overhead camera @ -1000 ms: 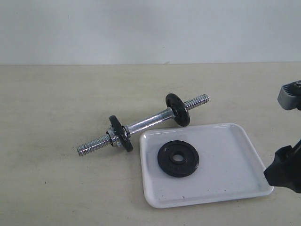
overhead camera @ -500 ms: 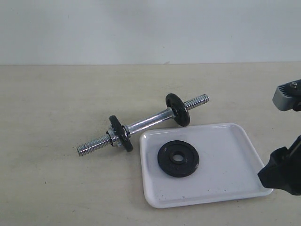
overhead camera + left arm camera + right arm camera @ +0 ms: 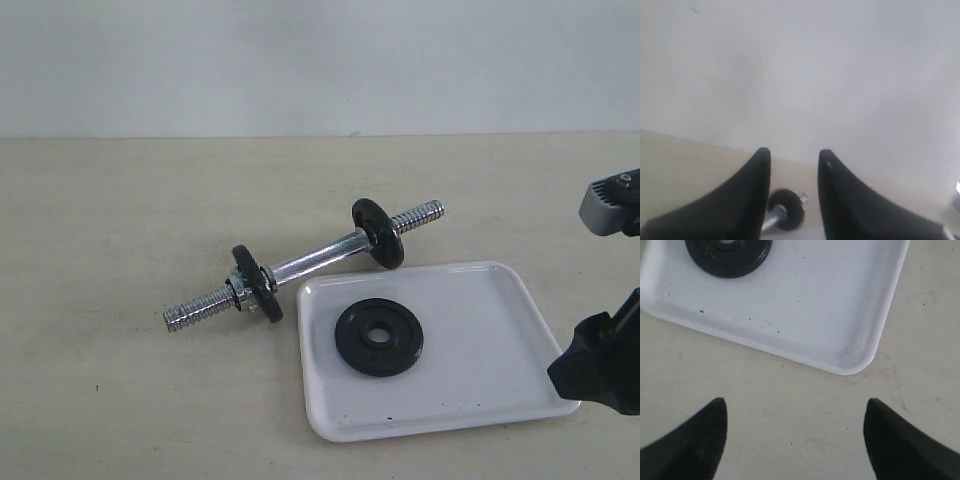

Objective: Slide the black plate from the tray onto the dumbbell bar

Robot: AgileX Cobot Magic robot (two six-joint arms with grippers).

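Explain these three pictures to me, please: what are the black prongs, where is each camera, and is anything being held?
This is a two-armed robot at a table. The wide picture comes from a camera off the arms; the dark shape at its right edge is part of the right arm. The other two come from cameras on the wrists, and the black prongs are the arms' gripping fingers. The right gripper is spread wide above the table, near a corner of the white tray. The left gripper is open too, facing the wall, with one end of the dumbbell bar far off between its fingers. A black plate lies flat in the tray; the bar lies on the table beside it, carrying two more discs. Nothing is held.
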